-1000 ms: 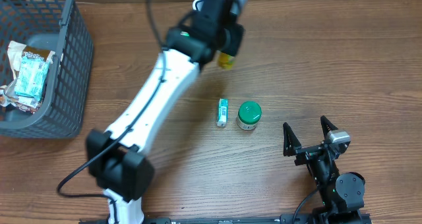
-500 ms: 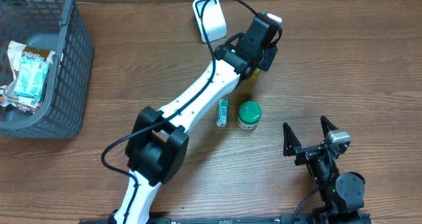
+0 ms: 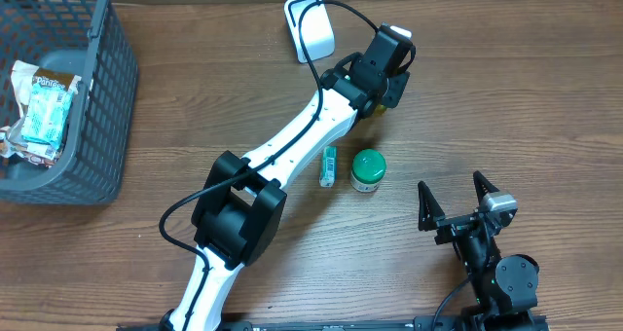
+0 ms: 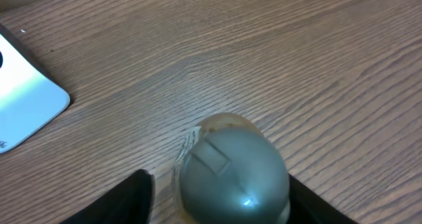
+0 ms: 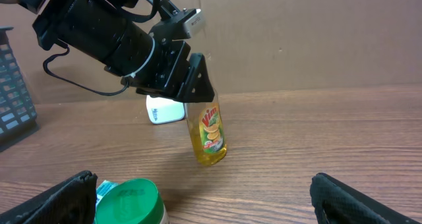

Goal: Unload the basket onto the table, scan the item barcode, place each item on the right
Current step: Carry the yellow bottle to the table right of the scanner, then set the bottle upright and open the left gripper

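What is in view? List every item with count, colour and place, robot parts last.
table: one, brown wood, under everything
basket: one, dark grey plastic, far left edge
packets: a few, teal-white and brown, inside the basket; exact count unclear
white device: one, white, top centre of the table
bottle: one, yellow liquid with a Vim label, upright on the table to the right of the white device
small pack: one, teal and white, lying mid-table
jar: one, green lid, beside the small pack on its right
left gripper: one, black, on a white arm, jaws around the bottle's cap with a gap on one side
right gripper: one, black, lower right, open, holding nothing
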### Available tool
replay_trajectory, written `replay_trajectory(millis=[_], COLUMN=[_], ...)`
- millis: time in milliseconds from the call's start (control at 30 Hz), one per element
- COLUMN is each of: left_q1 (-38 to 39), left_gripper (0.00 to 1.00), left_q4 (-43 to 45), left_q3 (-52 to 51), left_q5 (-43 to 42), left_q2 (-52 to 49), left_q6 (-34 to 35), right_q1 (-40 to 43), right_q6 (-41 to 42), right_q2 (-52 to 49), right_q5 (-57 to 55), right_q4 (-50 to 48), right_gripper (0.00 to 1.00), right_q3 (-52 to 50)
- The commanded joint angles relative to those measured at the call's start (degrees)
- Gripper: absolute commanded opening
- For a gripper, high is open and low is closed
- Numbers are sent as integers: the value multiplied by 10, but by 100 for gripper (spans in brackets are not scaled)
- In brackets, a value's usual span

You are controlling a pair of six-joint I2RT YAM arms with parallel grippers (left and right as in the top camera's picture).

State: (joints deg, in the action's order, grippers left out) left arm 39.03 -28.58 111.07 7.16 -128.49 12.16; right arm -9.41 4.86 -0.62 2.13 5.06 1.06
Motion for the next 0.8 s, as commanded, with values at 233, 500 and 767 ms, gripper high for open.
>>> replay_trajectory(millis=[233, 500, 767], left_q1=[-4, -21, -88], left_gripper=[97, 99, 100], left_q4=[5, -36, -144], left_q3=[26, 54, 54], left_q5=[3, -14, -12], left_q2=[24, 122, 243], left_q6=[11, -6, -6], right_q1=[2, 2, 2], right_q6=[-2, -2, -2], right_q2=[4, 4, 4], right_q5=[1, 1, 1], right_q4=[-4, -4, -4], right_gripper=[100, 100, 100], right_q3=[-6, -6, -6])
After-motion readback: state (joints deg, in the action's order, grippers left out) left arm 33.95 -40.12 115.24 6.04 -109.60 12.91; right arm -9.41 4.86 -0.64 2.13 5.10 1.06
